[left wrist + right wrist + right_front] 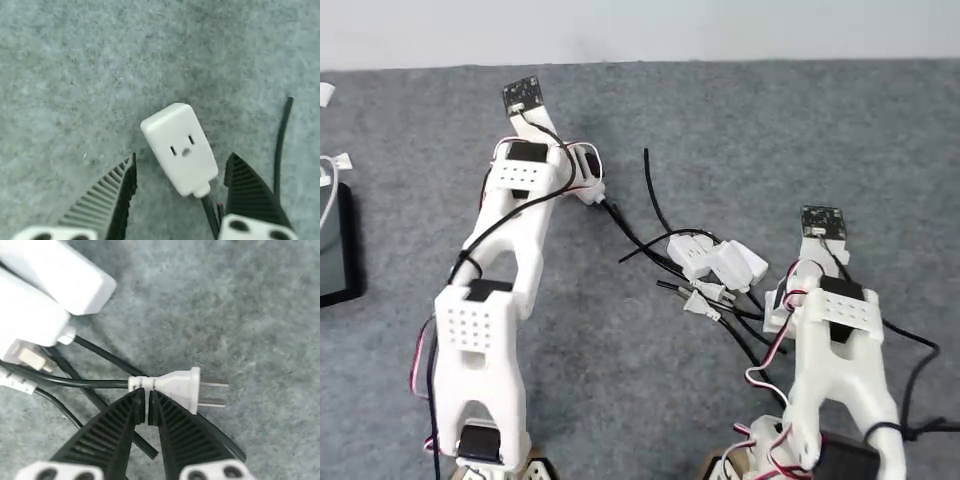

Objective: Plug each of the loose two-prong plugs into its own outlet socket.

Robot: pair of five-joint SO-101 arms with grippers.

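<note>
A white outlet socket (180, 147) lies face up on the grey mat between the fingers of my left gripper (180, 167), which is open around it without touching. This socket (588, 193) sits at the tip of the left arm. My right gripper (145, 399) is shut, its tips right against the neck of a white two-prong plug (177, 387) that lies flat with its prongs pointing away from its cord. Two loose plugs (701, 300) lie side by side mid-table, just left of the right arm. Three more white sockets (715, 258) lie just behind them.
Black cords (650, 245) run tangled between the sockets and plugs, and one loose end (648, 165) curls toward the back. A dark flat device (335, 250) with a white cable sits at the left edge. Bare mat stretches across the front middle.
</note>
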